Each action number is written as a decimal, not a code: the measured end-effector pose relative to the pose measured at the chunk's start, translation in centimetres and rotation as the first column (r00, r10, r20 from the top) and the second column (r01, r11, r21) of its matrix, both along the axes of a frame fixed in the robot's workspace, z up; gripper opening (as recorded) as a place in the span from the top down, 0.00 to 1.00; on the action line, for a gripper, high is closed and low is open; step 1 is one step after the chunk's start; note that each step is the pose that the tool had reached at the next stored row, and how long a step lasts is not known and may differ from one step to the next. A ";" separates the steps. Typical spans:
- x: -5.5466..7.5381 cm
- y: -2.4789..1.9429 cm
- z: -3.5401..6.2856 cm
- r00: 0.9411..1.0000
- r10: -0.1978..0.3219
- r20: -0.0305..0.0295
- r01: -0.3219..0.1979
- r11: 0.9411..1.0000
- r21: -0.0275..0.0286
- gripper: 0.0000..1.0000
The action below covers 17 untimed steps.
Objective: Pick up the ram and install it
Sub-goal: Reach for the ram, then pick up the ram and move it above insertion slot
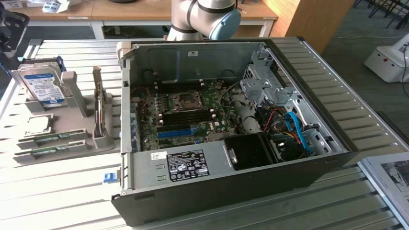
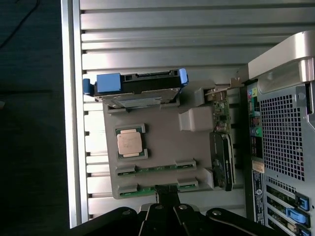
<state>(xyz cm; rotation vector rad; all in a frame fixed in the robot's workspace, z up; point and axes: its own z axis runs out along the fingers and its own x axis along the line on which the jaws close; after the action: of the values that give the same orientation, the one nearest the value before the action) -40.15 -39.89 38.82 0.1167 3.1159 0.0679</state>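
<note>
Laid out on the slatted metal table [image 1: 64, 191] [image 2: 162, 29]: a grey parts tray [image 1: 73, 122] [image 2: 162, 142]. Standing on edge at one end of the tray, a hard drive [image 1: 41, 84] [image 2: 140, 91] with blue side rails. Seated flat in the tray's middle recess, just beside the drive, a CPU [image 1: 38, 125] [image 2: 130, 143], metal lid up. Resting at the tray's opposite end, well apart from the drive and past the CPU, the ram [image 1: 48, 139] [image 2: 157, 168], a thin green stick lying flat in clips. Parallel and just beside it, along the tray's outer edge, a second ram stick [image 1: 48, 151] [image 2: 142, 190]. Both seated in the tray, neither lifted, neither installed. Held upright along the tray's long side, an expansion card [image 1: 99, 110] [image 2: 222, 118]. Just beside that side of the tray, on the exterior view's right, an open computer case [image 1: 255, 177] [image 2: 283, 128] lying with its motherboard [image 1: 185, 115] facing up, a blue slot strip [image 1: 176, 132] on the board's half nearer the tray. Beyond the case, well apart from the tray, the robot arm [image 1: 204, 17]. Hanging above the tray's ram end, in line with the outer stick, the gripper [image 2: 168, 195]. Dark fingertips [image 2: 162, 196] pressed together, pinching nothing.
</note>
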 end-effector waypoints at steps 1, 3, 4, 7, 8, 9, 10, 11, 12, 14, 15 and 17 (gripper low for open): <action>-0.2 0.00 -0.01 1.000 0.000 0.000 0.000 1.000 0.000 0.90; -0.4 0.00 -0.02 1.000 0.000 0.000 0.000 1.000 0.000 0.90; -0.5 0.00 -0.03 1.000 0.000 0.000 0.000 1.000 0.000 0.90; -0.5 0.00 -0.03 1.000 0.000 0.000 0.000 1.000 0.000 0.90; -0.5 0.00 -0.03 1.000 0.000 0.000 0.000 1.000 0.000 0.90; -0.5 0.00 -0.03 1.000 0.000 0.000 0.000 1.000 0.000 0.90; -0.5 0.00 -0.03 1.000 0.000 0.000 0.000 1.000 0.000 0.90; -0.5 0.00 -0.03 1.000 0.000 -0.001 0.000 1.000 0.000 0.90; -0.5 0.00 -0.03 1.000 0.000 0.000 0.000 1.000 0.000 0.90; -0.5 0.00 -0.03 1.000 0.000 0.000 0.000 1.000 0.000 0.90; -0.5 0.00 -0.03 1.000 0.000 0.000 0.000 1.000 0.000 0.90; -0.5 0.00 -0.03 1.000 0.000 0.000 0.000 1.000 0.000 0.90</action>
<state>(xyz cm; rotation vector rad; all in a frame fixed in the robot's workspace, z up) -40.68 -39.89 38.79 0.1168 3.1164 0.0679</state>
